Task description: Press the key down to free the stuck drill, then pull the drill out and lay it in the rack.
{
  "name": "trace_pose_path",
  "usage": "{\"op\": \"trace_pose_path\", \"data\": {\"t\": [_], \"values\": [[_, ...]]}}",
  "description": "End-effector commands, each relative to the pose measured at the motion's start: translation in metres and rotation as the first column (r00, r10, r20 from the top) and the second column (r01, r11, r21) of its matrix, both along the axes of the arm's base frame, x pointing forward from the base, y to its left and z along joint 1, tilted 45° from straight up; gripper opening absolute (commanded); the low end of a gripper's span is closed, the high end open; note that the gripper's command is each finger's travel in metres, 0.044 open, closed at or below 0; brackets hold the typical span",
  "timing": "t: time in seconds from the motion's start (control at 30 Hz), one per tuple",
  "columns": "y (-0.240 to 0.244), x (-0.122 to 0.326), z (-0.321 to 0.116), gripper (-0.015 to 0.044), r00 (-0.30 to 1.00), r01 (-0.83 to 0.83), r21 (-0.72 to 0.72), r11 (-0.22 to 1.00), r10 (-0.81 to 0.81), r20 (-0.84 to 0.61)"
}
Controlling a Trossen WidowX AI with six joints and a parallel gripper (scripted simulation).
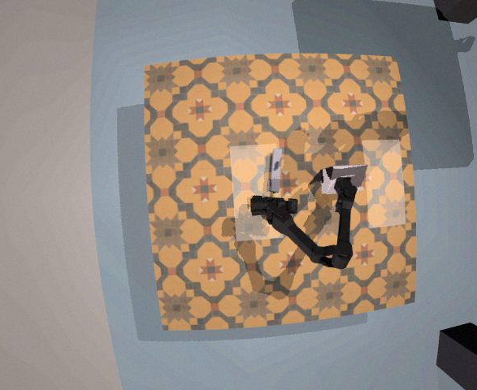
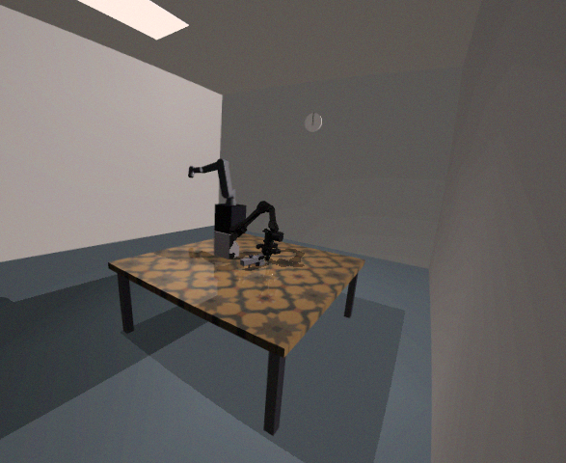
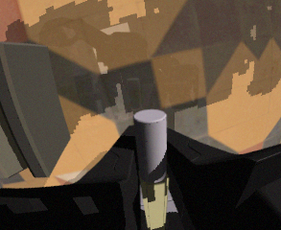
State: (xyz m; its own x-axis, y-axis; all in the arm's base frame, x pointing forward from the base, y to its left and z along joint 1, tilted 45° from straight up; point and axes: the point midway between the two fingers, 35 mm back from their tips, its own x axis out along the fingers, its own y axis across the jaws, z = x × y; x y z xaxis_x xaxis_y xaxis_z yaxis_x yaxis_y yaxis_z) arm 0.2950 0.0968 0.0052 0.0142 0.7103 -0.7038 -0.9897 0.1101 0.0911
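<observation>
Spotter: Your tool [image 1: 273, 200] [image 2: 266, 257] [image 3: 143, 130] is clenched on a grey cylinder with a yellow lower part, which I take to be the drill [image 3: 151, 144]. You have one fingertip on each side of it.

Helper: Where does that put you, measured from the long grey block [image 1: 275, 167] [image 2: 249, 260] [image 3: 27, 96]?

Spotter: Just beside one end of that block. You have the drill there too, between the fingers, its round top showing in the wrist view. I cannot tell from these angles what its lower end touches.

Helper: And your arm [image 1: 301, 241] [image 2: 253, 214]?

Spotter: It arches above the patterned counter [image 1: 205, 293] [image 2: 273, 323], reaching down beside the block. You also have a wide grey box [image 1: 328, 184] [image 2: 221, 244], well apart from the block, near where the arm begins.

Helper: Can you pick out the key or the rack for your operator?

Spotter: Not surely. You can see a dark patch on the block's top, but I cannot tell you whether that block is the rack.
</observation>
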Motion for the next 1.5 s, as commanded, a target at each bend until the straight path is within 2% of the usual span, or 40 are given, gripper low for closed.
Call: {"op": "trace_pose_path", "data": {"t": [0.0,1.47], "values": [[-0.002,0.000,0.001,0.0000,1.000,0.003,-0.003,1.000,-0.003,0.000],[0.009,0.002,0.013,0.0000,1.000,0.003,-0.002,1.000,-0.003,0.000]]}}
